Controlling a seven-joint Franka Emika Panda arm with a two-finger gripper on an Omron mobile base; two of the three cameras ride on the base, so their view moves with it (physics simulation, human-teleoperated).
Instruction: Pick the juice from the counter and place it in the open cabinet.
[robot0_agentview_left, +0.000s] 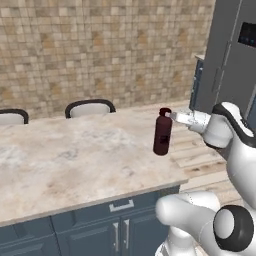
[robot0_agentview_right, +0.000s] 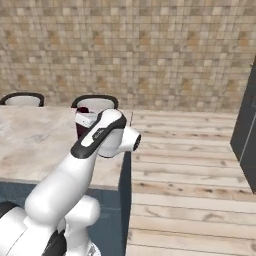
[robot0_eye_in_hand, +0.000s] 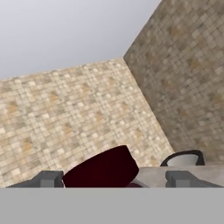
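The juice (robot0_agentview_left: 162, 134), a slim dark maroon bottle with a matching cap, stands upright near the right end of the marbled counter (robot0_agentview_left: 75, 160). My gripper (robot0_agentview_left: 169, 115) reaches in level from the right at the bottle's neck. In the hand view the dark-red cap (robot0_eye_in_hand: 103, 168) sits between the two fingertips (robot0_eye_in_hand: 51, 178), with a gap only on the right side; the gripper (robot0_eye_in_hand: 116, 180) is open. In the right base view my arm covers most of the juice (robot0_agentview_right: 80, 129) on the counter (robot0_agentview_right: 35, 140). The open cabinet is out of view.
Two dark-rimmed chairs (robot0_agentview_left: 90, 107) (robot0_agentview_left: 12, 116) stand behind the counter against the tiled wall. A tall dark grey unit (robot0_agentview_left: 230, 55) rises at the right, with a blue cabinet (robot0_agentview_left: 196, 85) beside it. Wooden floor (robot0_agentview_right: 185, 165) opens to the counter's right.
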